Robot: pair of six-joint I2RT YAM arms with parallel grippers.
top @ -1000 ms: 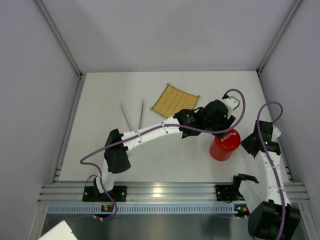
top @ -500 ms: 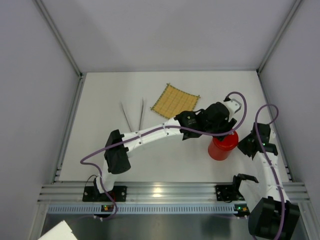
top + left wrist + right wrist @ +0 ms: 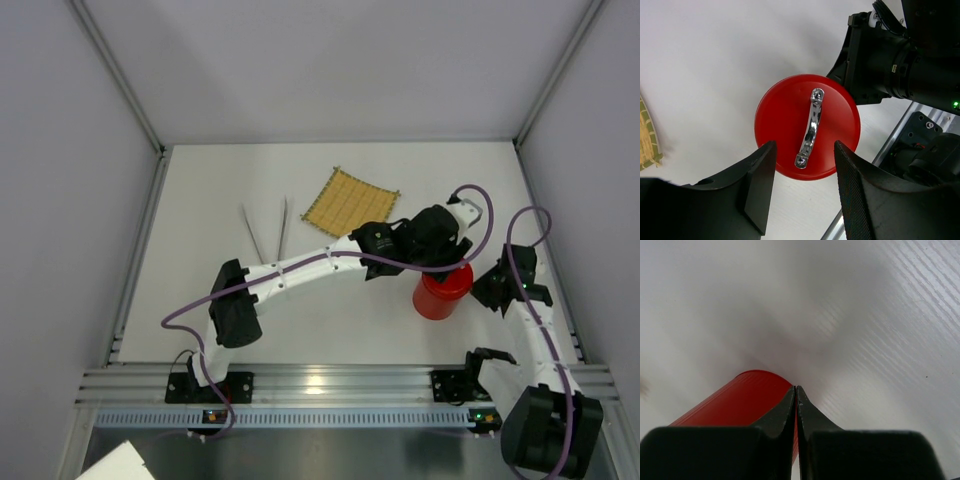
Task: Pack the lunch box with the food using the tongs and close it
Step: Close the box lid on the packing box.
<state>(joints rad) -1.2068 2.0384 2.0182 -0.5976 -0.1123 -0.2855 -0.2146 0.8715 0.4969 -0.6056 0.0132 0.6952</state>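
Observation:
The red lunch box (image 3: 440,295) stands upright at the right of the table with its round red lid (image 3: 780,115) on; a shiny metal handle (image 3: 810,127) crosses the lid. My left gripper (image 3: 805,200) hangs just above the lid, open, its fingers (image 3: 760,185) apart with nothing between them. My right gripper (image 3: 796,390) is shut on nothing, its tips right beside the lunch box wall (image 3: 735,400). The silvery tongs (image 3: 268,228) lie on the table to the left of the mat. No food shows in any view.
A yellow woven mat (image 3: 351,200) lies at the back centre of the table. My left arm (image 3: 300,268) stretches across the middle of the table. The aluminium rail (image 3: 330,385) runs along the near edge. Grey walls (image 3: 60,200) close in the sides.
My right gripper has closed fully and moved in against the lunch box. The box has shifted slightly left, and my left gripper now covers more of the lid.

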